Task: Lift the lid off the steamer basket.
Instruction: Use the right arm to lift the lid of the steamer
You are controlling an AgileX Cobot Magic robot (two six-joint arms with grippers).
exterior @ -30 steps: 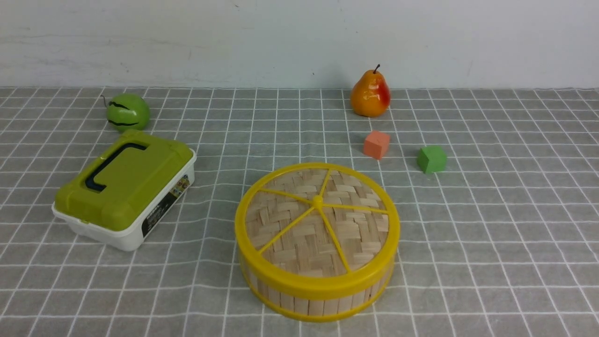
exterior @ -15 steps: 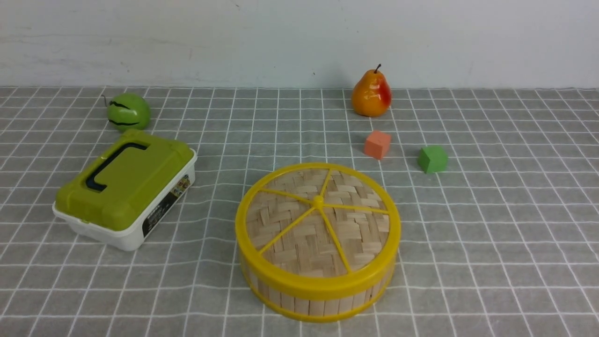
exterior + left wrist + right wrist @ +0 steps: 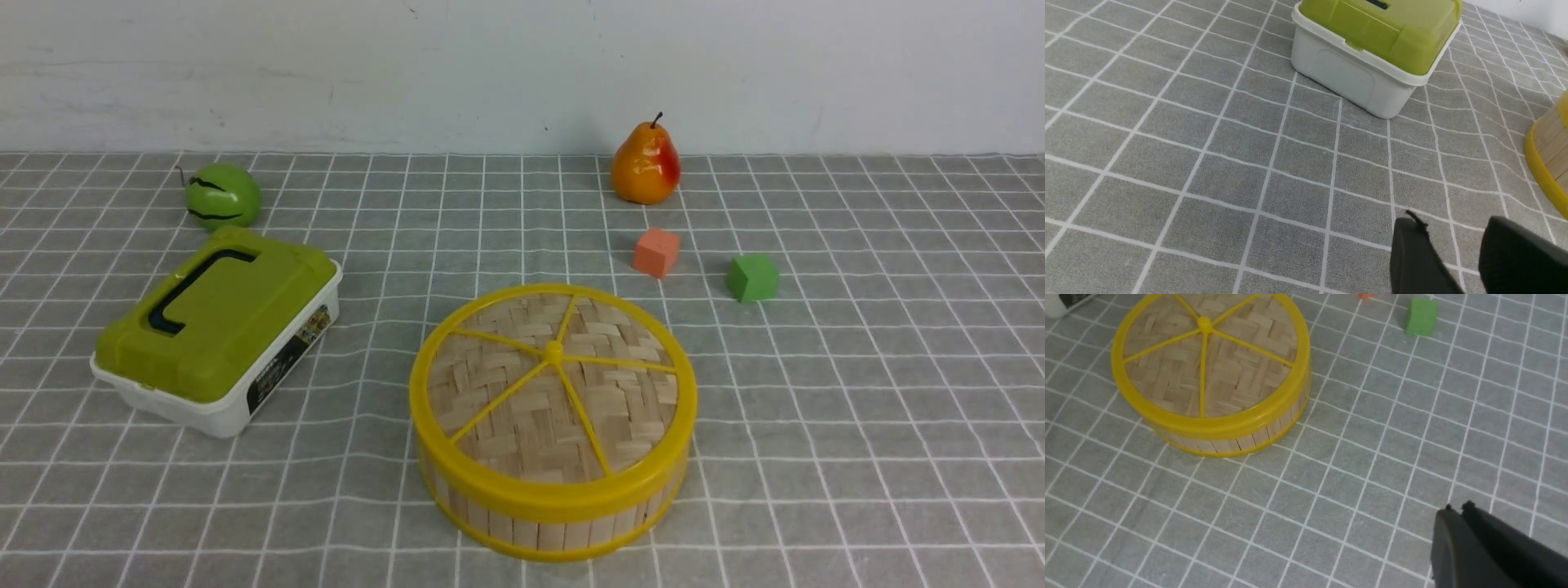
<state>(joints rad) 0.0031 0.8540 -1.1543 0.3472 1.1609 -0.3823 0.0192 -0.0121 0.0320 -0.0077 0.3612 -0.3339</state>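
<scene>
1. Grey cloth with a white grid is being shown spread over the desk, and a pale wall is running behind it.
2. The steamer basket is being shown standing at the lower centre of the front view, and the lid is being carried flat on its top rim, fully seated.
3. A white box with an olive-green cover is being shown at centre left, well apart from the basket, and a green striped fruit is lying behind it at upper left.
4. A pear is being shown near the wall, right of centre. An orange cube and a green cube are lying below it, apart from each other.
5. The left tool is being caught in the left wrist view, with its two dark fingers held apart, cloth showing between them and nothing gripped.
6. The right tool is being caught in the right wrist view, with its fingers pressed together on nothing, over bare cloth and well apart from the basket.
</scene>
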